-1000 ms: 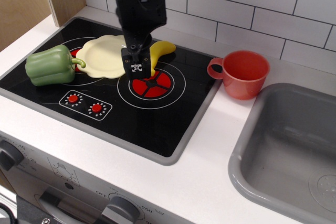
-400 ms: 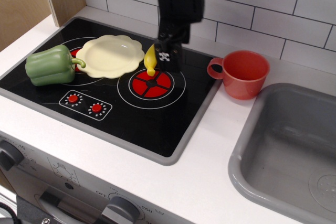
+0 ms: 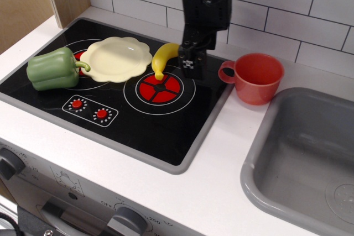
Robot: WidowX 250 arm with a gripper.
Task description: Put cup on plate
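Hanging over the hob (image 3: pixel 138 120), the end effector (image 3: pixel 191 66) sits between the banana (image 3: pixel 164 58) and the cup (image 3: pixel 254 77), its tip low near the red burner (image 3: pixel 160 88). Whether its jaws are wide or narrow cannot be told; nothing shows in them. The cup stands upright on the white bench (image 3: pixel 221 153) at 3 o'clock of the end effector, handle toward 9 o'clock, just beside the sink (image 3: pixel 301 153). The plate (image 3: pixel 116 58) lies on the hob at 9 o'clock, touching the pepper (image 3: pixel 54 68).
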